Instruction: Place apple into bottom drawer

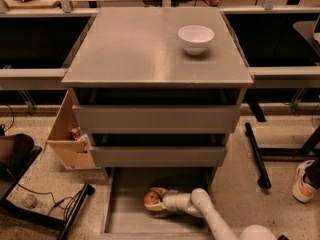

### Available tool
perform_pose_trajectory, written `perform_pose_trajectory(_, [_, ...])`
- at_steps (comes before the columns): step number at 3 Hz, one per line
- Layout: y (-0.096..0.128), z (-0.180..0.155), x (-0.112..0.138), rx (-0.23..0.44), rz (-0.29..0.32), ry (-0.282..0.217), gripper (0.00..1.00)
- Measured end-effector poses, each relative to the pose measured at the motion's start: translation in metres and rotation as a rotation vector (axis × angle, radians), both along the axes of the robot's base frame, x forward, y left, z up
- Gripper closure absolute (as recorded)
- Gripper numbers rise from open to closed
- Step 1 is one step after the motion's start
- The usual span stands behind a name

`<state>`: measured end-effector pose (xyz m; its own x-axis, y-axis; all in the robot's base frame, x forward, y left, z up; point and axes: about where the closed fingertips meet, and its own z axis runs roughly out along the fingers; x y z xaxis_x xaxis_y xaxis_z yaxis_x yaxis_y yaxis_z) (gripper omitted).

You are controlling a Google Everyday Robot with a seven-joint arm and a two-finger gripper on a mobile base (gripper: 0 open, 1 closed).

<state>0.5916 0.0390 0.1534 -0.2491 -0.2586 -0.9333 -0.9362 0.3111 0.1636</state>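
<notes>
The apple (151,198), small and red with yellow patches, is inside the open bottom drawer (127,220), low over its grey floor near the middle. My gripper (156,202) reaches into the drawer from the right on the white arm (210,215). Its fingers are partly open around the apple, at its left and underside. The two upper drawers (156,119) show flat grey fronts and are pushed in.
A white bowl (196,38) stands on the cabinet top (135,49) at the back right. A wooden box (67,141) leans by the cabinet's left side. Black equipment and cables (45,204) lie on the floor at left. A black stand leg (257,156) and a shoe (303,181) are at right.
</notes>
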Motion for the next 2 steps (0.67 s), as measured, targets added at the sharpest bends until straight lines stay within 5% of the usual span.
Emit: perform_pose_trajectory(2, [0.0001, 0.0000, 0.0000, 0.000, 0.000, 0.000, 0.15])
